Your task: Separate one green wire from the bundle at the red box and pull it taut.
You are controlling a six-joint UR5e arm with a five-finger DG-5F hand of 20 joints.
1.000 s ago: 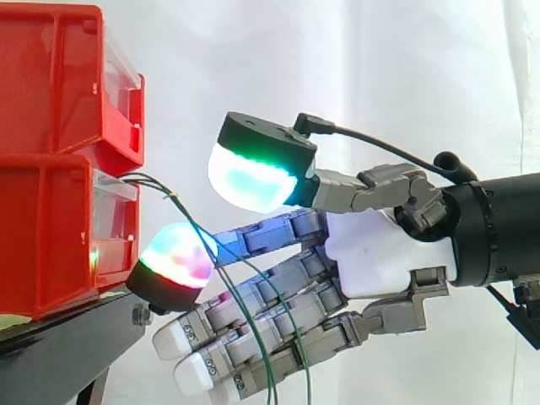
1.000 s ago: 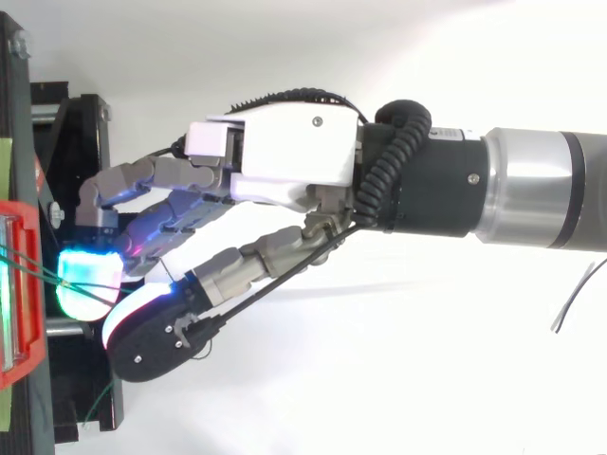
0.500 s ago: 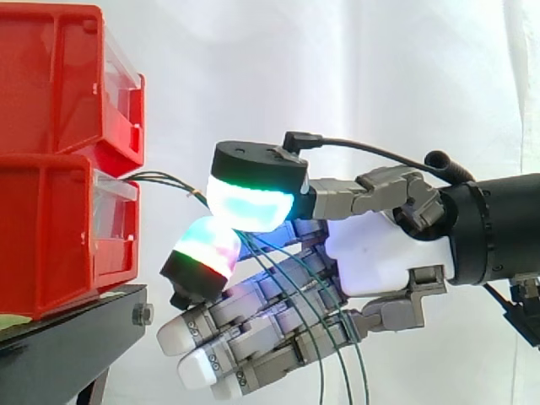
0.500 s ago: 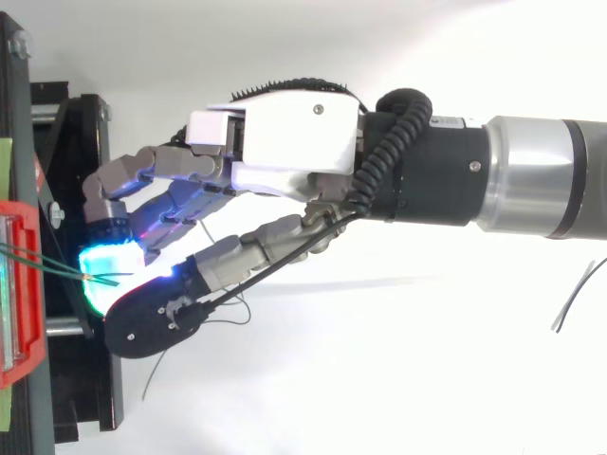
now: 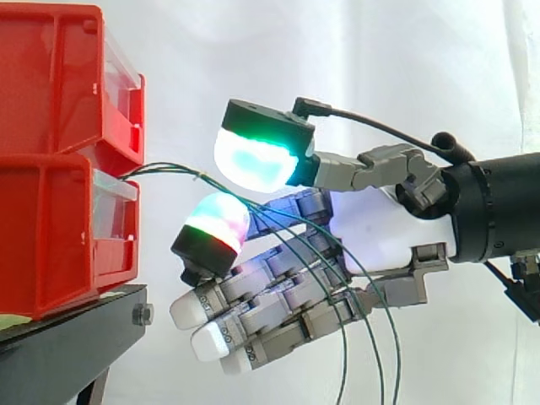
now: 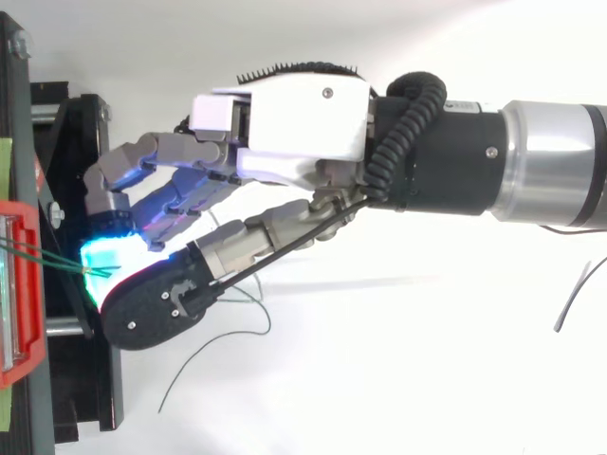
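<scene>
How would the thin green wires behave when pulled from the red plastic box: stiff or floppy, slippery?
Probably floppy: past the hand, the thin green wires droop in loose curves over its fingers. Likely very light: the span from the red plastic box barely sags. They may slip, being thin strands pinched between rounded glowing pads.
</scene>
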